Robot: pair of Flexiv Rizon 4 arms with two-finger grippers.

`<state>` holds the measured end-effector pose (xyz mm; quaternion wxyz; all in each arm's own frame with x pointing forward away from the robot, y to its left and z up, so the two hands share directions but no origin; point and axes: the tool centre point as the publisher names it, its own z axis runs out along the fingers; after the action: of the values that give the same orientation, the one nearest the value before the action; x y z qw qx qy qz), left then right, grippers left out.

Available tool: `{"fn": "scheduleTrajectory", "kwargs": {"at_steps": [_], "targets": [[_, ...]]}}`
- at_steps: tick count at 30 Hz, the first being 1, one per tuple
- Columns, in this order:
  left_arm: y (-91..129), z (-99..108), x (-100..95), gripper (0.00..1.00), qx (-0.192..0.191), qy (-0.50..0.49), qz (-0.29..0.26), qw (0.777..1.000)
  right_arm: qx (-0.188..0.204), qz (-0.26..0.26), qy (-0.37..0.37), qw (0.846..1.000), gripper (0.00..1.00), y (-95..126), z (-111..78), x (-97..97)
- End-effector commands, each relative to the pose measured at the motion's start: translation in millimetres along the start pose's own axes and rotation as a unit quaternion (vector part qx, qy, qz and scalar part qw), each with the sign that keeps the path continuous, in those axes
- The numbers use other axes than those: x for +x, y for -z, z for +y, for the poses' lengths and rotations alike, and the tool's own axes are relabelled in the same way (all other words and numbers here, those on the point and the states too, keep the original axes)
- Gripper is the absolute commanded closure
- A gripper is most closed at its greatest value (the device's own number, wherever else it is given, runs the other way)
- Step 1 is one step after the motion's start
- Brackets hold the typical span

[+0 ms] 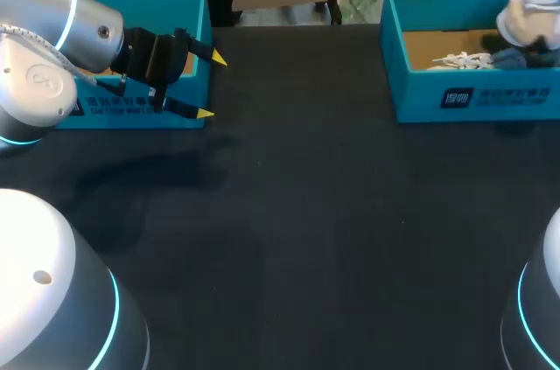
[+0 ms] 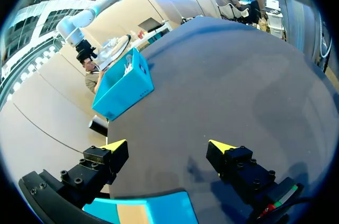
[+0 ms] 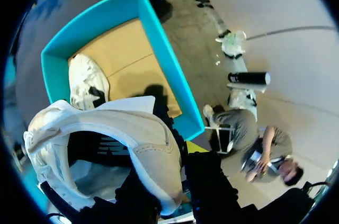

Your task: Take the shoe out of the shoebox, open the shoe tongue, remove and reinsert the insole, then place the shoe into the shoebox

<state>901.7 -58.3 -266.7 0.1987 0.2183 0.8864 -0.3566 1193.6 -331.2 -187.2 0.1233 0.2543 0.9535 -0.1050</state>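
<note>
Right gripper (image 3: pixel 177 181) pinches the shoe (image 3: pixel 106 123) by its collar, holding it above the shoebox (image 3: pixel 159 49); left gripper (image 2: pixel 168 144) waits wide, well away.

Reads as a robot lab, test-bench setup. Shown by left arm (image 1: pixel 52 46) and right arm (image 1: pixel 542 309), grey with cyan light rings, standing at one dark matte table (image 1: pixel 306 239); also by left shoebox (image 1: pixel 199 29) and right shoebox (image 1: pixel 420 99), matching teal, set at its far corners.
</note>
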Motion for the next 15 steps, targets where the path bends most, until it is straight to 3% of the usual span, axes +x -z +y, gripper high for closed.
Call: {"fn": "scheduleTrajectory", "kwargs": {"at_steps": [1,3,5,9,15], "targets": [[0.6,-0.5,0.7,0.00,-0.001,0.000,0.000,1.000,0.030,-0.007,-0.150,0.988,1.00,7.0,-6.0,6.4],[0.6,-0.5,0.7,0.00,-0.001,0.000,0.000,1.000,0.051,-0.023,-0.203,0.978,1.00,6.2,-11.3,11.0],[0.6,-0.5,0.7,0.00,-0.001,0.000,0.000,1.000,0.037,-0.034,-0.271,0.961,1.00,5.7,-17.2,15.7],[0.6,-0.5,0.7,0.00,-0.001,0.000,0.000,1.000,0.049,-0.040,-0.384,0.921,1.00,6.2,-25.7,23.6],[0.6,-0.5,0.7,0.00,-0.001,0.000,0.000,1.000,0.054,-0.037,-0.466,0.882,1.00,5.5,-31.1,26.2]]}}
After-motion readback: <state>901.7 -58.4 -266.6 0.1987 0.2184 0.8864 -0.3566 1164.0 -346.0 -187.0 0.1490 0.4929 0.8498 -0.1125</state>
